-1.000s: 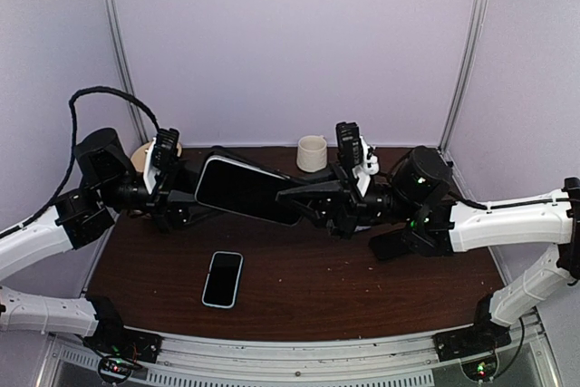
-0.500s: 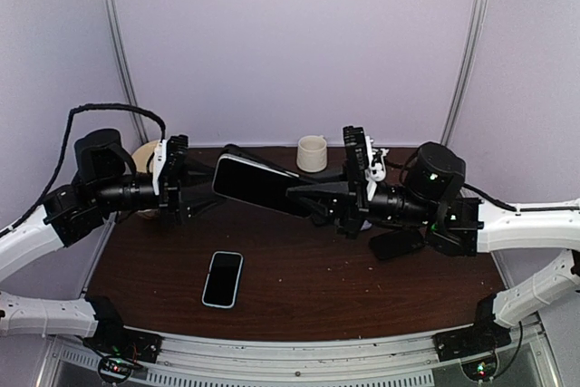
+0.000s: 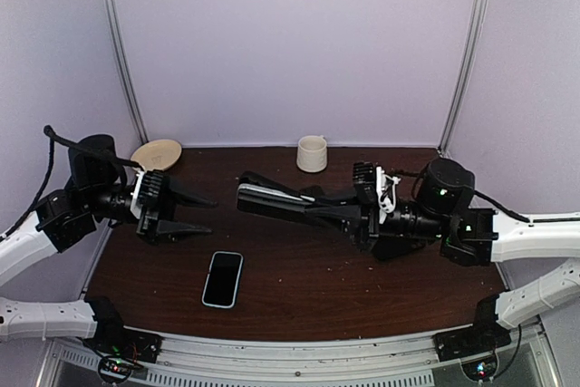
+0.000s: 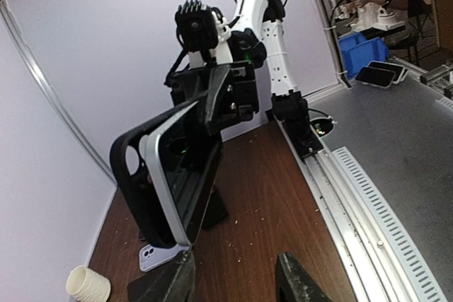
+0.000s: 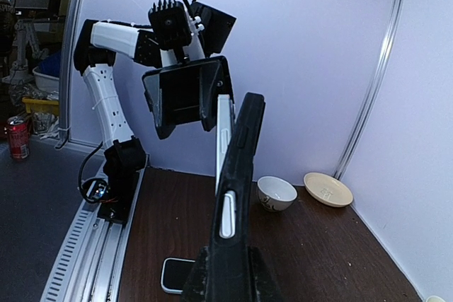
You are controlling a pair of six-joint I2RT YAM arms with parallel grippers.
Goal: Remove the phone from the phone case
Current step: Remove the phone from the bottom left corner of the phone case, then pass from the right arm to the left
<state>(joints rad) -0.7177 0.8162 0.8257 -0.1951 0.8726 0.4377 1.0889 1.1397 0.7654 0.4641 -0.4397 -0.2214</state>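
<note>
My right gripper (image 3: pixel 313 211) is shut on the black phone case (image 3: pixel 272 200) and holds it edge-on above the table's middle. In the left wrist view the silver-edged phone (image 4: pixel 185 164) stands partly peeled out of the case (image 4: pixel 131 167) at its near end. The right wrist view shows the phone's pale edge (image 5: pixel 223 132) apart from the case (image 5: pixel 244 150) up top, with my right gripper (image 5: pixel 228 268) clamped on the lower end. My left gripper (image 3: pixel 210 217) is open and empty, left of the phone; its fingers (image 4: pixel 172 284) show just below it.
A second phone (image 3: pixel 223 278) lies flat at the table's front left, also in the right wrist view (image 5: pixel 177 274). A pale cup (image 3: pixel 311 153) and a tan plate (image 3: pixel 156 152) stand at the back. A dark flat object (image 3: pixel 390 247) lies under the right arm.
My left gripper has let go of the phone and drawn back left and down. My right gripper has lowered the phone in its case and turned it edge-on.
</note>
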